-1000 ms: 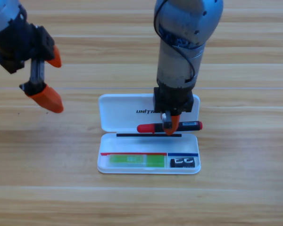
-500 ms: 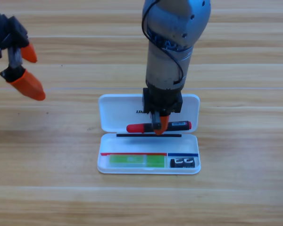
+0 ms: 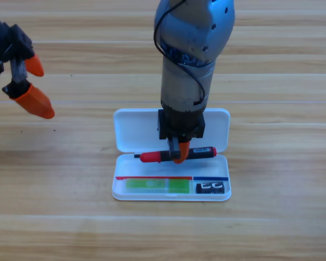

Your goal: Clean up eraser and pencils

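The right claw (image 3: 180,154) points straight down over the open white hinged plastic case (image 3: 130,130), clamped on the middle of the red-capped marker with its black labelled barrel (image 3: 204,151). The marker lies level, cap to the left, across the seam between the lid and the tray. In the tray's near long compartment lies the translucent light-green and white stick (image 3: 156,185); the small black rectangular eraser with white markings (image 3: 212,188) sits in the little compartment to its right. The left claw (image 3: 31,84) waits at the far left over the striped wooden table (image 3: 282,81), its smooth orange jaws apart. Compared with half a second ago, the marker is lower and nearer the tray.
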`<act>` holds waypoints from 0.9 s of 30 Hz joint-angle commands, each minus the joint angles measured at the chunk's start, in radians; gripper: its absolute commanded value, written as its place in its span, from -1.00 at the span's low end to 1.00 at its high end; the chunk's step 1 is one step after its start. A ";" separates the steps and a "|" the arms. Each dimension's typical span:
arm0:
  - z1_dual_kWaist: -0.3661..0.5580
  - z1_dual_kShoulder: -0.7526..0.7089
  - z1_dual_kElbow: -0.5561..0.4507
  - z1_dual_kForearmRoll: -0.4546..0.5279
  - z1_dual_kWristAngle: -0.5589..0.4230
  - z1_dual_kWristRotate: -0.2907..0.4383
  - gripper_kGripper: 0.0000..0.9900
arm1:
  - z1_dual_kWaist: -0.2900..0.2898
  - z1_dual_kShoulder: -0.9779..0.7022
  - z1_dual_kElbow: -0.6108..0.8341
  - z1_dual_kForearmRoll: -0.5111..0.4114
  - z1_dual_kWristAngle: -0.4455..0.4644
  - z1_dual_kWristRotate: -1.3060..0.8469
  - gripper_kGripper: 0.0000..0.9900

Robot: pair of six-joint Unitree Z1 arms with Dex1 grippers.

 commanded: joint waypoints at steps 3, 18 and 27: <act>0.070 -0.018 0.064 -0.058 -0.032 0.008 1.00 | 0.023 0.068 -0.002 0.022 -0.006 0.013 -1.00; 0.096 -0.016 0.098 -0.110 -0.046 -0.001 1.00 | 0.021 0.062 -0.001 0.025 -0.012 0.017 0.64; 0.124 -0.002 0.092 -0.154 -0.066 -0.043 1.00 | 0.032 -0.269 0.176 0.094 0.104 0.017 0.76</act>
